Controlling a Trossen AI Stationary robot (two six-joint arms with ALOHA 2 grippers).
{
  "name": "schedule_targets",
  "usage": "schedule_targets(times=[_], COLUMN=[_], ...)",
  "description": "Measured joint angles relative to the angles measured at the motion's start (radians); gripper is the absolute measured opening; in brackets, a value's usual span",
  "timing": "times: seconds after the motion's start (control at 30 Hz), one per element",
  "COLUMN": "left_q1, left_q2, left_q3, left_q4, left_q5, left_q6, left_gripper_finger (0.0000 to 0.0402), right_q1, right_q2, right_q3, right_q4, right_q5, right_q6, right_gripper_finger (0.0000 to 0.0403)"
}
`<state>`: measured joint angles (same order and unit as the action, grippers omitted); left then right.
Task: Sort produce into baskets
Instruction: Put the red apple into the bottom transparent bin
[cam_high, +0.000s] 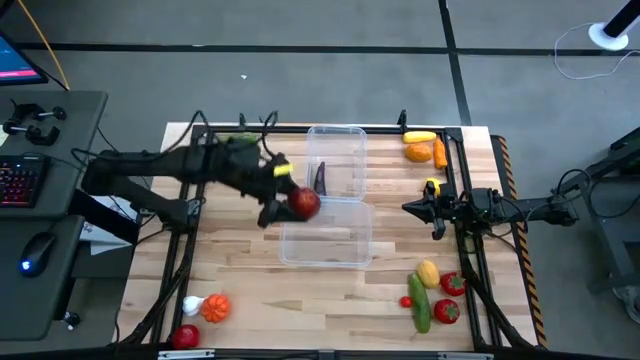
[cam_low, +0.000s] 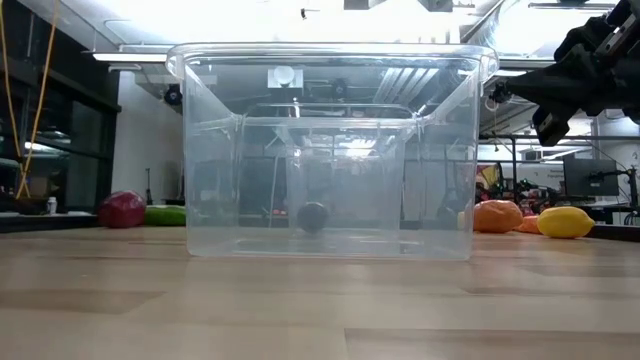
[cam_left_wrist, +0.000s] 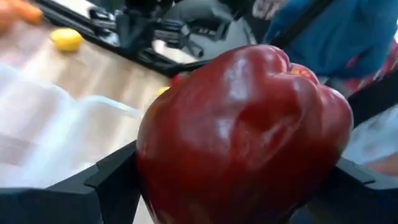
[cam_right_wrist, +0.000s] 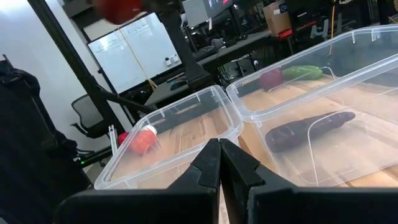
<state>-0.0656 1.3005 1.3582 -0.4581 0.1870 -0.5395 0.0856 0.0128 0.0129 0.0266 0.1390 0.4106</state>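
My left gripper (cam_high: 296, 203) is shut on a dark red bell pepper (cam_high: 305, 204) and holds it in the air over the far left corner of the near clear basket (cam_high: 326, 258). The far clear basket (cam_high: 336, 132) holds a dark purple eggplant (cam_high: 320, 178), which lies on the basket floor (cam_right_wrist: 311, 129). My right gripper (cam_high: 410, 207) is shut and empty, in the air to the right of the baskets. It points at them in the right wrist view (cam_right_wrist: 219, 163). My left gripper pinches the pepper's two opposite sides (cam_left_wrist: 149, 168) between its two fingers (cam_left_wrist: 112, 183). The pepper fills the gap between them in the left wrist view. It is lifted clear, above the near basket's rim.
A lemon (cam_high: 428, 272), tomatoes (cam_high: 452, 283) and a cucumber (cam_high: 420, 302) lie at the near right. Garlic (cam_high: 192, 305), an orange pepper (cam_high: 215, 307) and a tomato (cam_high: 185, 336) lie at the near left. A carrot, a round orange piece and a yellow piece (cam_high: 420, 137) lie at the far right.
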Motion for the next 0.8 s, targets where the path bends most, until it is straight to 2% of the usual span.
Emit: schedule_targets(times=[0.1,0.27,0.37,0.57,0.8], left_q1=[-0.101,-0.233,-0.282,-0.351,-0.427], left_q2=[0.008,0.007,0.007,-0.030,-0.165], left_q3=[0.000,0.000,-0.020,-0.155,-0.399], left_q4=[0.056,0.062,0.070,0.141,0.429], left_q5=[-0.078,-0.277,-0.350,-0.354,-0.365], left_q6=[-0.160,-0.166,-0.167,-0.192,-0.191], left_gripper_finger=[0.0326,0.0326,0.0326,0.0326,0.0326], right_q1=[0.000,0.000,0.000,0.000,0.000], right_q2=[0.000,0.000,0.000,0.000,0.000], right_q3=[0.000,0.000,0.000,0.000,0.000], right_q4=[0.000,0.000,0.000,0.000,0.000], right_q5=[0.000,0.000,0.000,0.000,0.000], right_q6=[0.000,0.000,0.000,0.000,0.000], right_gripper_finger=[0.0000,0.0000,0.0000,0.0000,0.0000])
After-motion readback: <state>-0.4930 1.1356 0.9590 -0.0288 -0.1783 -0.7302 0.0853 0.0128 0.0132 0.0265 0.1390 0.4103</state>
